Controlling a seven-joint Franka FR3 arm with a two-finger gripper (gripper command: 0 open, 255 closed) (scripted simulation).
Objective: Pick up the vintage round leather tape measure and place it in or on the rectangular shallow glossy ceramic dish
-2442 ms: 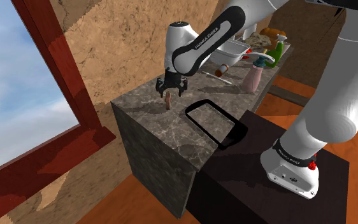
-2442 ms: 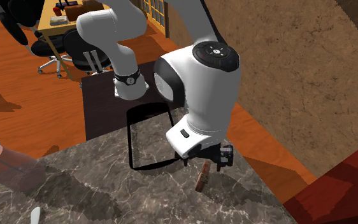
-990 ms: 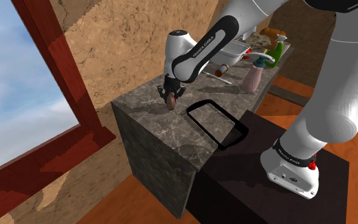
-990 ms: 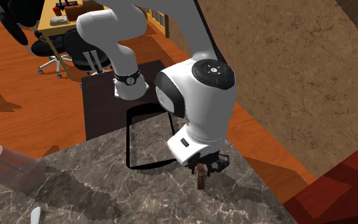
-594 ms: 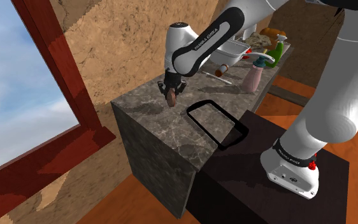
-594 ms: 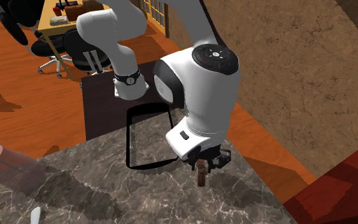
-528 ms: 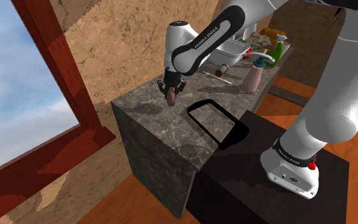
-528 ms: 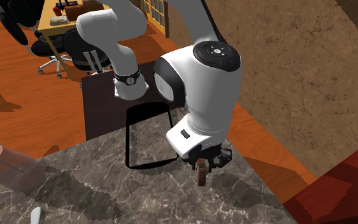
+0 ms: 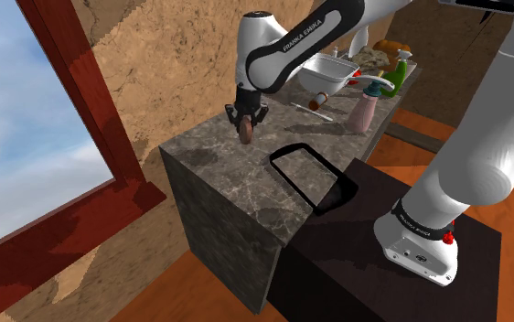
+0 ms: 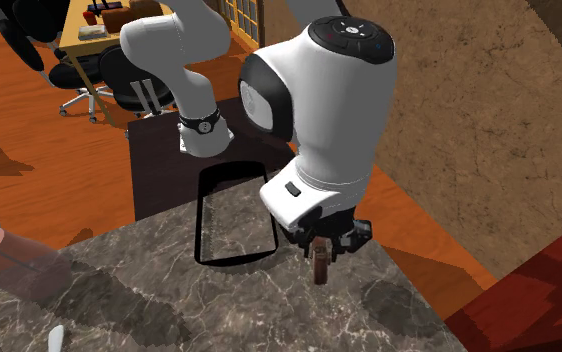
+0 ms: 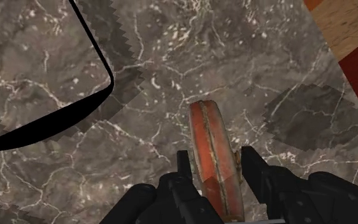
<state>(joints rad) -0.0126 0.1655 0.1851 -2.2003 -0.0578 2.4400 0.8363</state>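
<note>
Clenched on the tape measure [image 11: 211, 133], a reddish disc held on edge, the gripper [image 11: 216, 154] hangs over the surface [image 11: 171, 63], near a rounded corner of the dish [image 11: 50, 125]. The carry step seems in hand: next, swing sideways past the dish's black rim, lower, release.

There is one reddish-brown round tape measure [image 11: 213, 137], one black-rimmed rectangular dish [image 10: 200, 220], one marble counter [image 9: 205, 151], one white arm [image 9: 484, 137] with one gripper [image 11: 216, 156] of two black fingers [image 11: 254, 167], one pink bottle [image 9: 365, 110] and one white basin [image 9: 328, 71].
</note>
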